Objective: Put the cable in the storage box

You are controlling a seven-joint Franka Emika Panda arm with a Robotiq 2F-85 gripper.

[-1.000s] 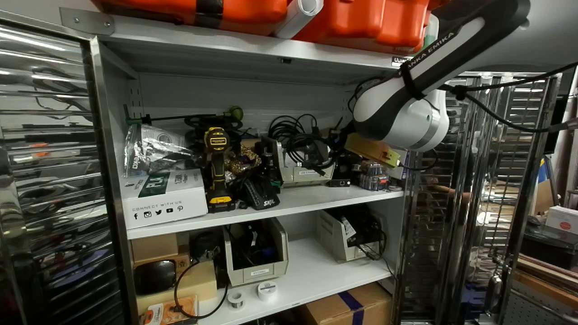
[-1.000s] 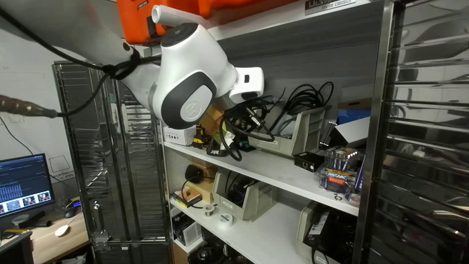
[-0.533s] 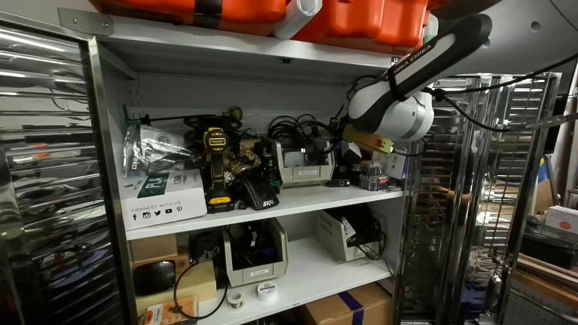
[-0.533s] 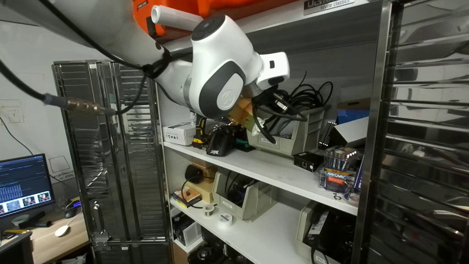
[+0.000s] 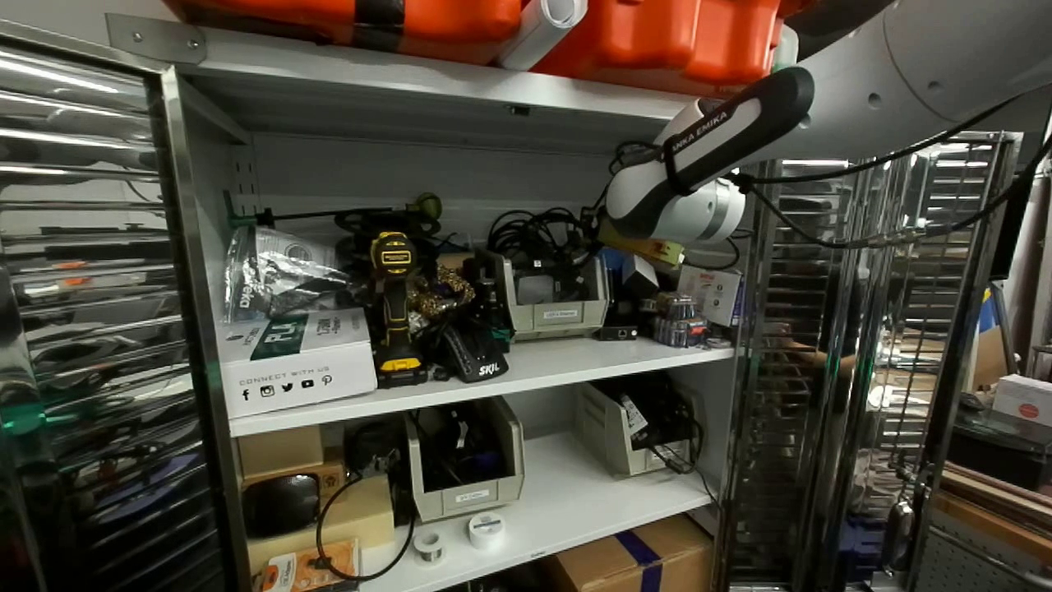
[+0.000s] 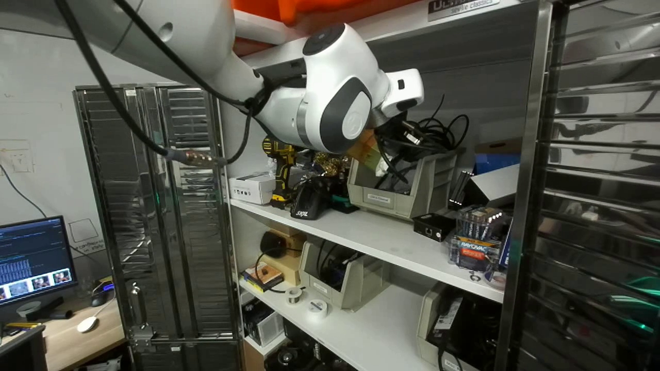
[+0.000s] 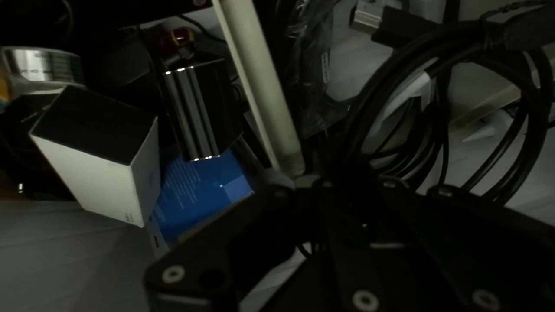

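The storage box is the light-grey bin (image 5: 559, 314) on the upper shelf, with a label on its front; it shows in both exterior views (image 6: 379, 198). Its pale wall rim (image 7: 260, 86) runs through the wrist view. My gripper (image 7: 338, 175) has its fingers close together, shut on the black cable (image 7: 367, 102), whose loops spread to the right. In an exterior view the cable's silver connector (image 6: 413, 137) and a loop hang at the bin's opening. Other black cables (image 6: 448, 129) stick up at the back of the bin. The fingertips are dark and partly hidden by cable.
A blue box (image 7: 195, 190) and a white box (image 7: 93, 169) stand beside the bin. A battery pack (image 6: 472, 252) and a small black box (image 6: 430, 226) sit nearby. A drill (image 5: 396, 304) stands across the shelf. Two bins (image 5: 472, 497) sit below.
The arm has moved farther into the cabinet, carrying the cable. The cable has gone from hanging in front of the bin's front wall to over its opening, uncovering the label.
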